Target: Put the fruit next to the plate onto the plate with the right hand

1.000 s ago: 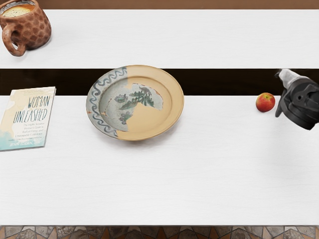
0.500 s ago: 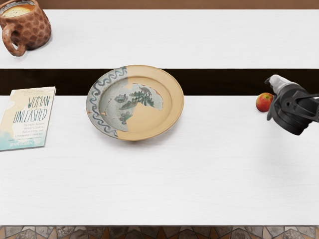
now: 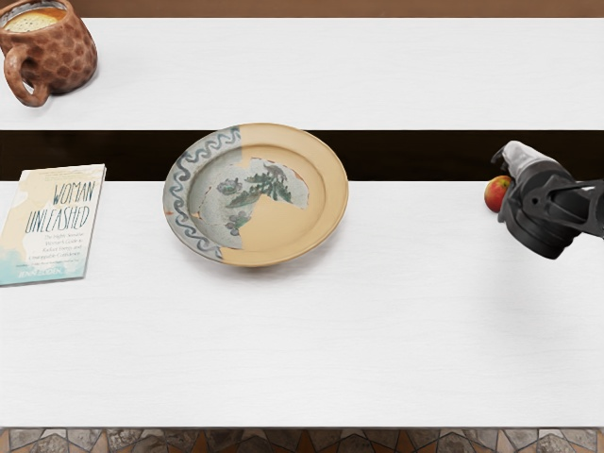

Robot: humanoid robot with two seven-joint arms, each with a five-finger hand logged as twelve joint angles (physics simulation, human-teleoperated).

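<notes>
A small red and yellow apple point(image 3: 494, 193) rests on the white table near the right edge, far to the right of the plate point(image 3: 326, 203). The plate is tan with a blue-grey wavy rim and a leaf pattern, and it holds nothing. My right hand point(image 3: 521, 179), black with a pale fingertip, comes in from the right edge and hangs right over the apple. It covers the apple's right half. Its fingers are open and the pale one reaches out above the fruit. The left arm does not show.
A book point(image 3: 52, 222) lies at the table's left edge. A brown mug point(image 3: 47, 52) of yellow liquid stands on the far table, back left. A dark gap point(image 3: 415, 156) separates the two tabletops.
My right hand has moved left and slightly down, from beside the apple to over it, hiding half of it. The apple has stayed in place.
</notes>
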